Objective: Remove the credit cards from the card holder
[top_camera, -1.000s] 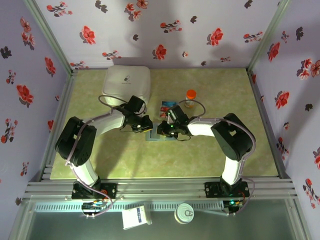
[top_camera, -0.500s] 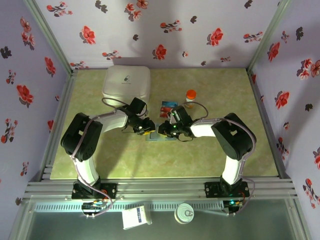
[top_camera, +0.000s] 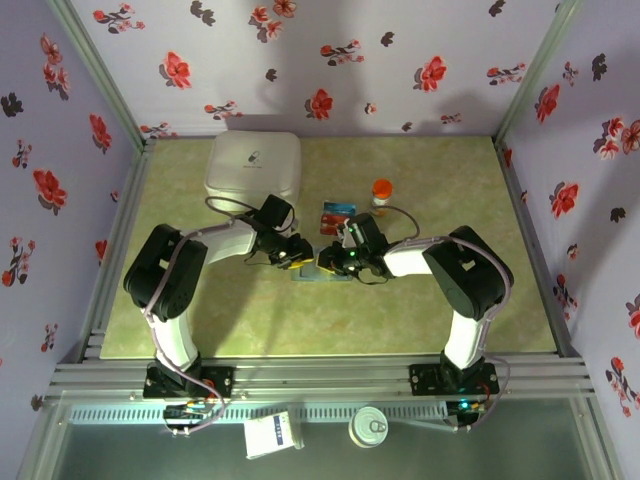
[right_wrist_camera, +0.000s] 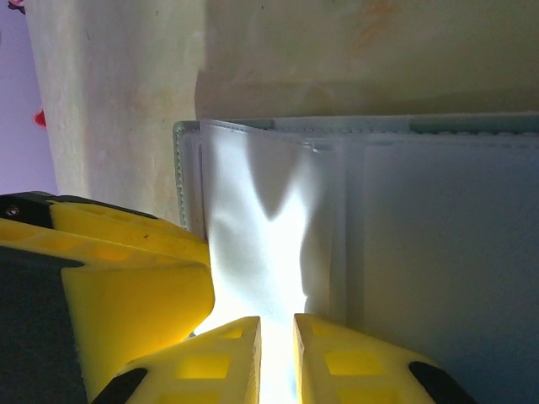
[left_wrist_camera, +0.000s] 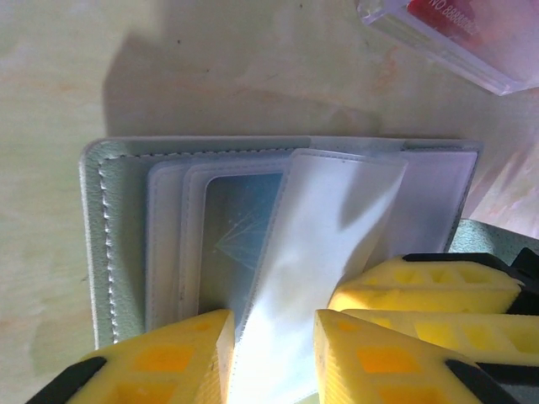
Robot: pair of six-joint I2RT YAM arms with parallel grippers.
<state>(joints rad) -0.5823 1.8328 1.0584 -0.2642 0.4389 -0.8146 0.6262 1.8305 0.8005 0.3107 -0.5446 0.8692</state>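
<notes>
The green table (top_camera: 200, 320) has the card holder (left_wrist_camera: 118, 252) lying open at its middle, between the two arms. Some credit cards (top_camera: 338, 212) already lie just beyond it, so the job looks partly done. A bluish card (left_wrist_camera: 240, 215) seems left in a pocket. The right gripper (right_wrist_camera: 276, 353) pinches a clear leaf (right_wrist_camera: 253, 236) of the holder. The left gripper (left_wrist_camera: 274, 358) straddles a leaf too, but I cannot tell whether it grips. Since a second ago the left arm's elbow has shifted right, while the holder and cards stay put.

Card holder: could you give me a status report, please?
Left gripper open astride clear sleeve. Right gripper pinching clear sleeve. Card holder lies open. Credit cards beside it.
</notes>
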